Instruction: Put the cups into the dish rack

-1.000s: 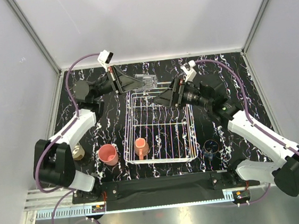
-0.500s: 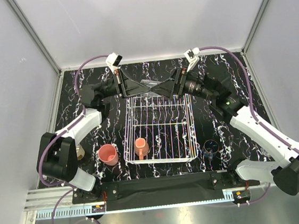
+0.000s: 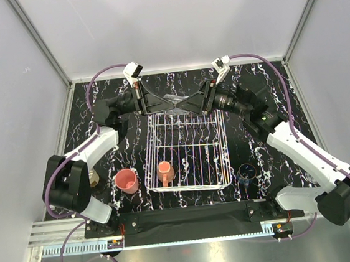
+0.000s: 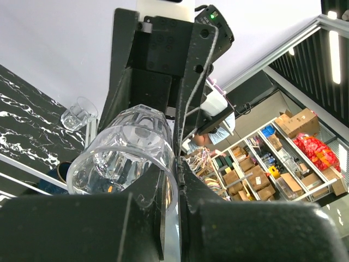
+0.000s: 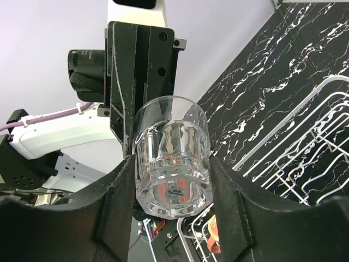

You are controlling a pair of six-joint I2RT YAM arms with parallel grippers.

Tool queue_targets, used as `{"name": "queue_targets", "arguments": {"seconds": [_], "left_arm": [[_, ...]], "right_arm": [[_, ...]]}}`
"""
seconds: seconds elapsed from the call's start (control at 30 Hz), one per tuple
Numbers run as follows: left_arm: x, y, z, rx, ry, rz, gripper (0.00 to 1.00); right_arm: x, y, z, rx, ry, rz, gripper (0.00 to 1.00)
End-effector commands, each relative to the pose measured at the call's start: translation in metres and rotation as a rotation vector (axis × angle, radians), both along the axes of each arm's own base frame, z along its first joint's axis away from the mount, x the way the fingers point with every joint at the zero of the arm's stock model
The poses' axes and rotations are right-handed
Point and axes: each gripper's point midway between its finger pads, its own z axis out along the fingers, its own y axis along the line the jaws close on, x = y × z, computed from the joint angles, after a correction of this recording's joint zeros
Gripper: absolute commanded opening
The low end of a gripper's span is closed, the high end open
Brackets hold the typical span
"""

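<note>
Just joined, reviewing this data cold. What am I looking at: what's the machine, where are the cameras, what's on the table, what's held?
Two robot arms are bolted at the near edge of a black table, each with a two-finger gripper. The wide picture is from a fixed camera above and behind them; the other two are from wrist cameras. On the table: a wire dish rack with an orange mug inside, a pink tumbler and cream cup to its left, a dark blue cup to its right. The left wrist view also shows a spare glass. Above the rack's far edge, the left gripper pinches the wall of a clear glass while the right gripper's fingers sit against its sides.
</note>
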Motion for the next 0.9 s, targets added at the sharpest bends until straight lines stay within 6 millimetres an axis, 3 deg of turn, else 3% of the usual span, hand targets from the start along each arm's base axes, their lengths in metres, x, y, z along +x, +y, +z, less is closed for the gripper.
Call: {"name": "queue_targets", "arguments": {"seconds": [0.0,0.03,0.07,0.1,0.13,0.2,0.23,0.3,0.37,0.43,0.47,0.53,0.6,0.63,0.67,0.7,0.73,0.77,0.87], "left_arm": [[-0.011,0.000,0.014,-0.030,-0.108,-0.005,0.00],[-0.011,0.000,0.014,-0.030,-0.111,-0.008,0.00],[-0.011,0.000,0.014,-0.028,-0.112,-0.010,0.02],[-0.011,0.000,0.013,-0.027,-0.113,-0.011,0.10],[-0.010,0.000,0.012,-0.025,-0.110,-0.008,0.30],[-0.008,-0.001,0.009,-0.019,-0.100,-0.004,0.50],[-0.006,0.000,0.008,-0.015,-0.100,0.003,0.65],[-0.003,0.001,0.006,-0.008,-0.094,0.011,0.75],[0.002,0.005,0.004,-0.001,-0.091,0.034,0.80],[0.008,0.009,0.003,0.009,-0.113,0.066,0.81],[0.015,0.009,-0.003,0.038,-0.066,0.079,0.90],[0.025,0.014,-0.008,0.067,-0.107,0.136,0.91],[0.039,0.014,-0.025,0.144,-0.011,0.182,0.92],[0.048,0.018,-0.042,0.234,0.021,0.224,0.92],[0.059,0.020,-0.050,0.284,0.032,0.292,0.92],[0.066,0.023,-0.058,0.341,0.036,0.335,0.93],[0.075,0.028,-0.054,0.393,-0.076,0.394,0.93],[0.081,0.037,-0.072,0.496,0.009,0.468,0.93],[0.090,0.052,-0.076,0.563,-0.002,0.575,0.93]], "right_arm": [[-0.014,0.005,0.027,0.066,-0.072,0.060,0.37],[-0.014,0.005,0.028,0.069,-0.076,0.058,0.30],[-0.014,0.005,0.028,0.069,-0.076,0.055,0.15],[-0.014,0.003,0.030,0.077,-0.067,0.045,0.07],[-0.013,0.002,0.030,0.075,-0.061,0.035,0.00],[-0.012,0.000,0.026,0.070,-0.031,0.012,0.00],[-0.011,-0.001,0.024,0.066,-0.016,0.005,0.00],[-0.008,-0.006,0.015,0.038,0.043,-0.037,0.00],[-0.002,-0.012,0.008,0.003,0.090,-0.098,0.00],[0.000,-0.020,-0.011,-0.076,0.171,-0.151,0.00],[0.005,-0.027,-0.020,-0.125,0.215,-0.207,0.00],[0.011,-0.035,-0.028,-0.184,0.240,-0.256,0.00],[0.019,-0.045,-0.041,-0.268,0.285,-0.329,0.00],[0.023,-0.049,-0.032,-0.277,0.279,-0.355,0.00],[0.034,-0.052,-0.044,-0.327,0.307,-0.402,0.00],[0.033,-0.058,-0.058,-0.398,0.351,-0.417,0.00],[0.037,-0.061,-0.064,-0.437,0.371,-0.440,0.00],[0.050,-0.060,-0.065,-0.478,0.384,-0.469,0.00],[0.064,-0.074,-0.092,-0.668,0.465,-0.539,0.00]]}}
